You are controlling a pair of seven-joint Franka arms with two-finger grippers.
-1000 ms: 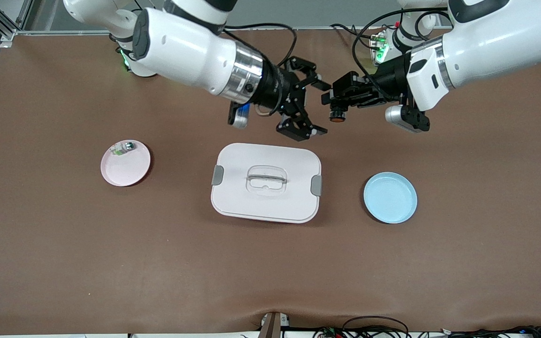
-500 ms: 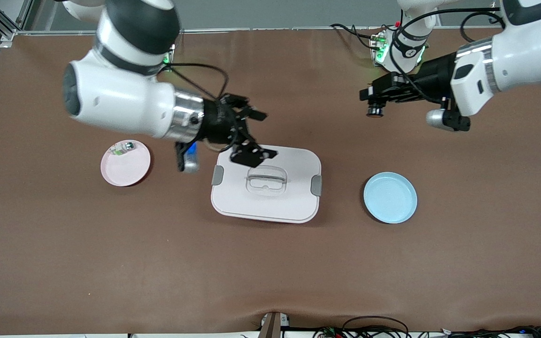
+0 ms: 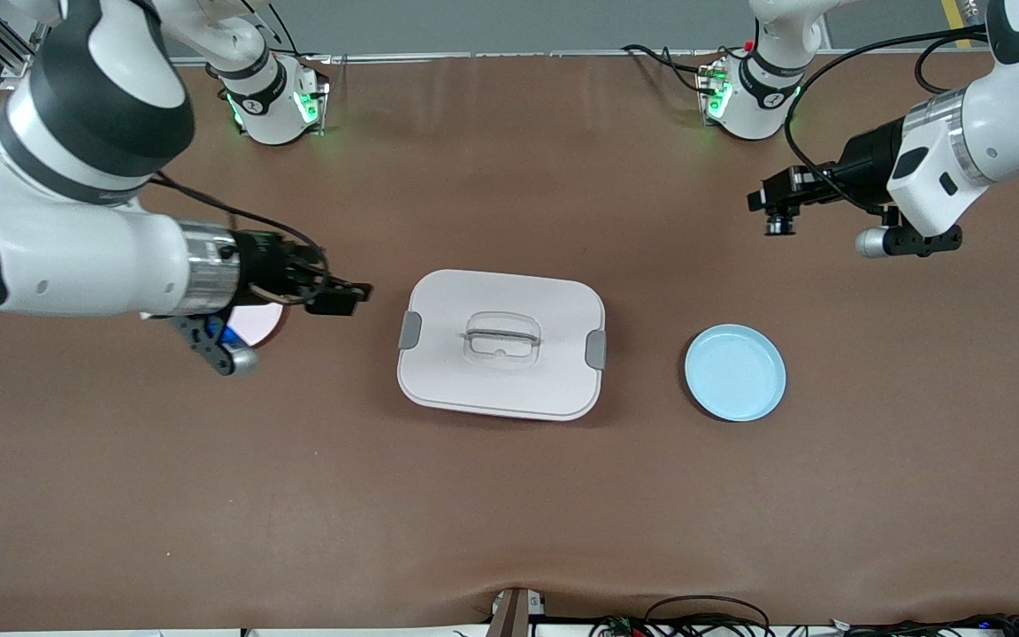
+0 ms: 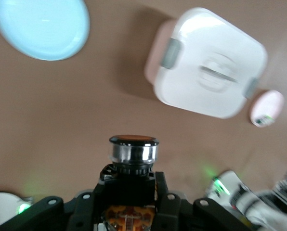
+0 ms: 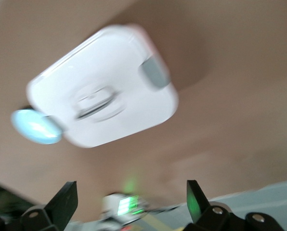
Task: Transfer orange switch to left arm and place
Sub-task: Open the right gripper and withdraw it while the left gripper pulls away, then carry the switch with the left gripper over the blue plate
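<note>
Judging from how things lie, the handover is done: the left gripper is clamped on the orange switch above bare table, well apart from the box, the blue plate is not reached yet, and the empty right gripper, jaws wide, hangs beside the box.

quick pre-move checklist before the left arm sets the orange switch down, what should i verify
1. Left gripper shut on the orange switch: ok.
2. Right gripper open, holding nothing, over the table between the pink plate and the box: ok.
3. Neither gripper over the box: ok.
4. Blue plate bare: ok.
5. Switch above the blue plate: not ok; it hangs over bare table toward the left arm's base.
6. Box lid shut: ok.
</note>
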